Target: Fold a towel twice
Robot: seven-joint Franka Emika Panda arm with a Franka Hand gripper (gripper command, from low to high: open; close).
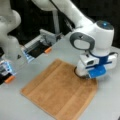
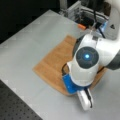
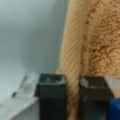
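Observation:
The towel (image 1: 57,92) lies spread flat on the grey table (image 1: 25,110) in both front views, a tan orange-brown cloth with ribbed weave (image 2: 50,65). My gripper (image 1: 83,75) is down at the towel's far right corner, with the wrist low over the table. In the wrist view, the towel's ribbed edge (image 3: 73,50) runs up between the two dark fingers (image 3: 52,95), and the gripper (image 3: 73,97) is shut on the towel there. In a front view the arm's white wrist housing (image 2: 86,62) hides the fingers.
A metal frame with a dark opening (image 1: 41,43) stands at the table's back, with orange tabs (image 1: 47,50) (image 1: 9,79) near it. The white arm column (image 1: 10,37) rises at a front view's left. A black perforated board (image 2: 15,105) borders the table.

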